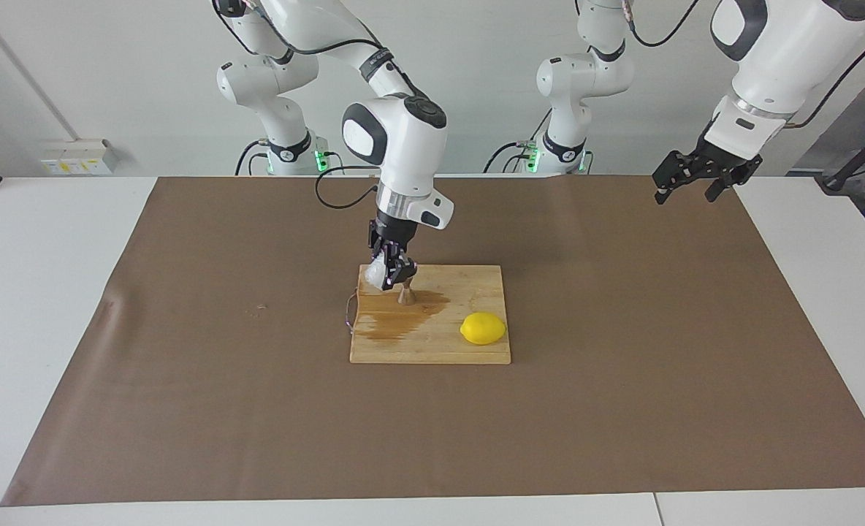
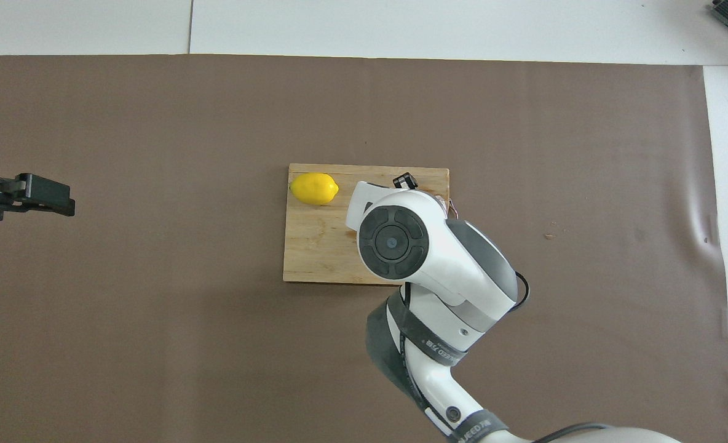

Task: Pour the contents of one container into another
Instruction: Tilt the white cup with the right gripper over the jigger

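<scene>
My right gripper (image 1: 392, 272) is shut on the small clear cup (image 1: 376, 274), holding it tilted just above the steel jigger (image 1: 406, 295). The jigger stands upright on the wooden board (image 1: 476, 281), with a brown wet stain (image 1: 396, 319) spread around it. In the overhead view the right arm's wrist (image 2: 395, 240) hides the cup and the jigger. My left gripper (image 1: 688, 181) hangs open and empty in the air over the mat at the left arm's end, and shows at the edge of the overhead view (image 2: 32, 195).
A yellow lemon (image 1: 483, 328) (image 2: 314, 188) lies on the board toward the left arm's end. The board (image 2: 315, 246) sits mid-table on a brown mat (image 1: 622, 365). A thin wire (image 1: 350, 310) pokes out at the board's edge toward the right arm's end.
</scene>
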Tool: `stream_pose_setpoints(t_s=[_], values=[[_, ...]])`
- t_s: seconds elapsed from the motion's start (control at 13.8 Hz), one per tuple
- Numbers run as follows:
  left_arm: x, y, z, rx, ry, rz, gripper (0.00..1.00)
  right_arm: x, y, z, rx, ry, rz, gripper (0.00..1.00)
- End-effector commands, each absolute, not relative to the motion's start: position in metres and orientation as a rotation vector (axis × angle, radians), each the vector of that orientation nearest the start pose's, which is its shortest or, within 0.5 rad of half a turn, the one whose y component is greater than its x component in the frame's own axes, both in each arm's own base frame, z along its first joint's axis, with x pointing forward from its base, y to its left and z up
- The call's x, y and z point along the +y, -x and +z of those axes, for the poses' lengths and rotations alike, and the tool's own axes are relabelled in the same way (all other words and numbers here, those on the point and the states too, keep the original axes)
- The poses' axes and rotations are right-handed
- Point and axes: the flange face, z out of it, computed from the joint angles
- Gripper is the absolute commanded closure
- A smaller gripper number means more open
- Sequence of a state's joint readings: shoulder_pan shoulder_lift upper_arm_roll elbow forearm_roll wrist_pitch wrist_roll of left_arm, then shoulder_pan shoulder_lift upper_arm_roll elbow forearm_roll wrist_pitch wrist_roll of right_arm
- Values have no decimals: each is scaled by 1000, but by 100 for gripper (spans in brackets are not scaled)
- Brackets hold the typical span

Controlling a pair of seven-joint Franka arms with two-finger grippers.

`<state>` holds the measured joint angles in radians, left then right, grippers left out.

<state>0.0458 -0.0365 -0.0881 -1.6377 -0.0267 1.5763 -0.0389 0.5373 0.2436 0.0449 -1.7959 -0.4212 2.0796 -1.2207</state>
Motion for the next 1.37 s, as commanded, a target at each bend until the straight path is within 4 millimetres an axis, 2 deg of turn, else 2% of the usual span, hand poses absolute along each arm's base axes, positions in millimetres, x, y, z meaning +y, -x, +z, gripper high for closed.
stream_pose_setpoints(t_s=[0.0, 0.58, 1.01, 1.3], values=[[-24, -540, 618, -8, 3175, 51, 0, 325, -534, 427, 2315, -1524, -87, 100], [-25, -540, 618, -5, 3175, 51, 0, 322, -532, 432, 2341, -1659, -53, 100], [-24, -540, 618, -8, 3175, 51, 0, 307, -539, 437, 2330, -1719, -37, 100], [-25, -540, 618, -5, 3175, 51, 0, 309, -538, 438, 2342, -1768, -13, 100]])
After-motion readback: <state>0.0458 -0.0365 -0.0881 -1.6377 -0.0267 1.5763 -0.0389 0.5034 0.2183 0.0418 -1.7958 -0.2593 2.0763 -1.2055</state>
